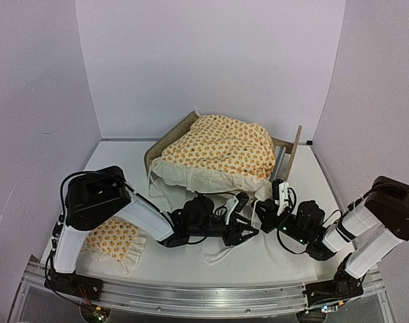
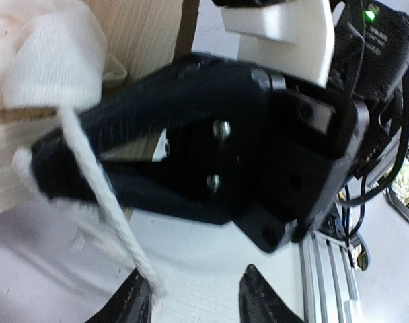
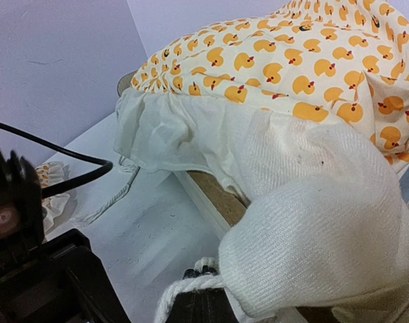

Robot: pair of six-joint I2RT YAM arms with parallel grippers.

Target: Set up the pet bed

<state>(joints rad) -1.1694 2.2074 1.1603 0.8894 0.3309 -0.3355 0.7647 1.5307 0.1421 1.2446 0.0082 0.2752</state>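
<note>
Working over a white tabletop [image 1: 171, 264], boxed in by pale lilac walls [image 1: 211, 60], with an aluminium rail [image 1: 211, 296] along the near edge behind both arms. Facing the pet bed [image 1: 172, 136], set ahead of both grippers toward the back wall, its plywood frame mostly buried under a duck-print ruffled blanket [image 1: 225, 148] that spills off the near side. Leaving a small matching pillow [image 1: 114, 237] well behind the left gripper [image 2: 194, 299], beside that arm's base.

Hard to untangle from above where the two wrists meet: black links and cables overlapping. Cropped by the bottom edge of the left wrist view, with only two fingertips showing. Hidden under the blanket: nearly all of the mattress and the near rail, apart from a strip of bare wood just ahead of the right gripper [image 3: 201, 299].

On the left: released, fingers parted, gripping nothing, with a white cord [image 2: 100, 192] lying against one finger [image 2: 134, 299]. On the right: clenched, fingertips pinched on that same cord, just under the blanket's cream ruffle [image 3: 312, 222] and close beside the bed's near corner. Joined to the left fingers by that cord, slanting down from the right fingertips.
</note>
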